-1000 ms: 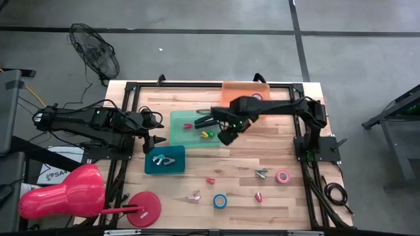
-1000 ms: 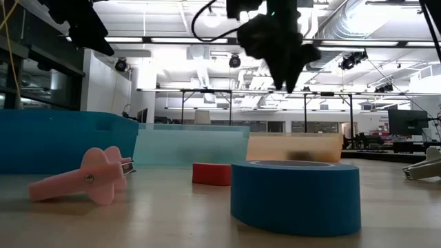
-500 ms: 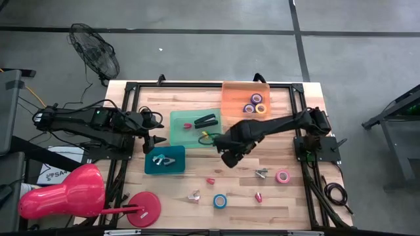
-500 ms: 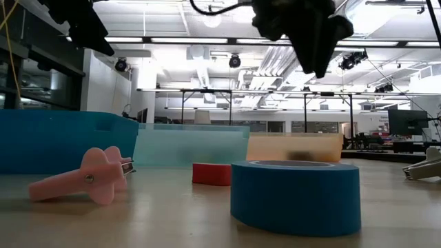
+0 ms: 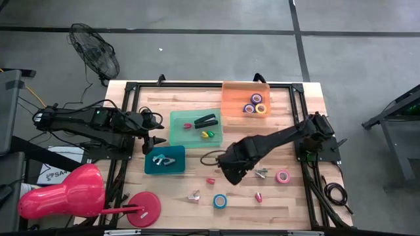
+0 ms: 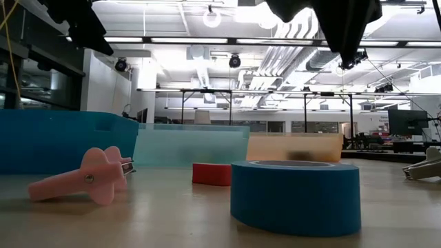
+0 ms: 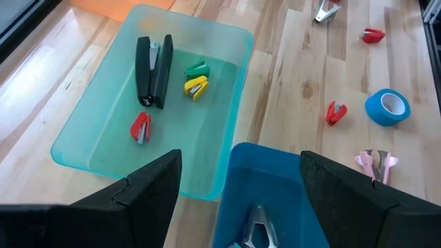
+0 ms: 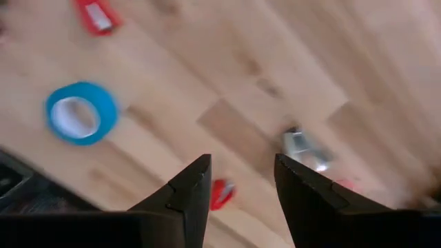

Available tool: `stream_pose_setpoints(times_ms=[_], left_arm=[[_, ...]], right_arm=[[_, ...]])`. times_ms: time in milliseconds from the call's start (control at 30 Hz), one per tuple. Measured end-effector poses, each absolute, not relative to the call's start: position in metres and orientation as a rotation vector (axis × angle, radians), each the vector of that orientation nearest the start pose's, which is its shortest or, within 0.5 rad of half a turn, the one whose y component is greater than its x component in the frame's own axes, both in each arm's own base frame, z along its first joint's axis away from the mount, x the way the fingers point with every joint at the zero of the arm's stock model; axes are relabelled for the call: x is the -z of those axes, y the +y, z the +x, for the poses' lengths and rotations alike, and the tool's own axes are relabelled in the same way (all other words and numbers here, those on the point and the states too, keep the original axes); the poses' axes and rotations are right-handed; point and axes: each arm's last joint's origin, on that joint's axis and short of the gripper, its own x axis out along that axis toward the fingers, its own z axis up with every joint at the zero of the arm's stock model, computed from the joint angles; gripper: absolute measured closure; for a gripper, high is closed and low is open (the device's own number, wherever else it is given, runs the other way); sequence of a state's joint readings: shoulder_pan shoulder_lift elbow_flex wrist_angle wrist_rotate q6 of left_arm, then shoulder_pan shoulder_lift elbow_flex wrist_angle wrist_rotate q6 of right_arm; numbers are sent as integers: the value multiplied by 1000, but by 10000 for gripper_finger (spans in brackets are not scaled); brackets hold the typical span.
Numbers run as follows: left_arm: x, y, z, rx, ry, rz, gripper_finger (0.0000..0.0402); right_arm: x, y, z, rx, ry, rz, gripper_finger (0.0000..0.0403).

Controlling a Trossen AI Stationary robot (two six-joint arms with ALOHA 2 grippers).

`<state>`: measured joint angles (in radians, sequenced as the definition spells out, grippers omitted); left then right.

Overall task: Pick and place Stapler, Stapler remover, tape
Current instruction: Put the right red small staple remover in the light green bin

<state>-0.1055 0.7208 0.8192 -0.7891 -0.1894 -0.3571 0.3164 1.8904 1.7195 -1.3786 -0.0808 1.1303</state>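
My right gripper (image 5: 230,173) (image 8: 242,187) is open and hovers over bare table. Near it lie a red mini stapler (image 5: 210,180), a silver staple remover (image 5: 261,173) (image 8: 303,149), a blue tape roll (image 5: 220,200) (image 8: 81,112), a pink tape roll (image 5: 283,176), a pink staple remover (image 5: 194,195) and another red stapler (image 5: 258,196). The green tray (image 5: 177,134) holds a black stapler (image 5: 205,120) and small coloured staplers. The orange bin (image 5: 230,92) holds purple and yellow tape rolls (image 5: 254,107). My left gripper (image 5: 155,141) (image 7: 241,186) is open above the teal bin (image 5: 174,167).
A silver staple remover (image 5: 160,159) lies in the teal bin. A black metal frame (image 5: 128,118) borders the table's left and right sides. A pink object (image 5: 62,193) and a red disc (image 5: 146,208) sit at the near left corner. A fan (image 5: 95,58) stands off the far left.
My right gripper has travelled from above the green tray toward the table's near edge and now hangs over the open table between the red mini stapler and the silver staple remover. The left arm has kept still. No object has moved.
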Motion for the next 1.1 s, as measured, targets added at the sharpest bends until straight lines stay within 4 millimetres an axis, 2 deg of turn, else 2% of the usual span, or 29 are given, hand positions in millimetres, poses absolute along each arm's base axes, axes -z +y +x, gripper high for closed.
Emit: stream_pose_setpoints(times_ms=[267,500,567,667,767,900,1100], left_arm=[[-302,-9,130,-176,652,-238,113],[-309,-7,117,-165,587,-256,113],[-310,-7,113,-163,571,-265,113],[-313,-7,108,-163,545,-283,113],[-314,-6,106,-163,534,-294,113],[-313,-6,106,-164,534,-294,113],[-314,-6,106,-168,533,-307,113]], right_arm=[[-275,131,336,557,1487,738,254],[-275,144,338,492,1460,775,254],[-267,146,338,481,1458,799,254],[-245,154,340,383,1448,871,254],[-226,155,327,458,1470,922,255],[-213,154,305,577,1505,1024,263],[-210,169,271,704,1510,1144,269]])
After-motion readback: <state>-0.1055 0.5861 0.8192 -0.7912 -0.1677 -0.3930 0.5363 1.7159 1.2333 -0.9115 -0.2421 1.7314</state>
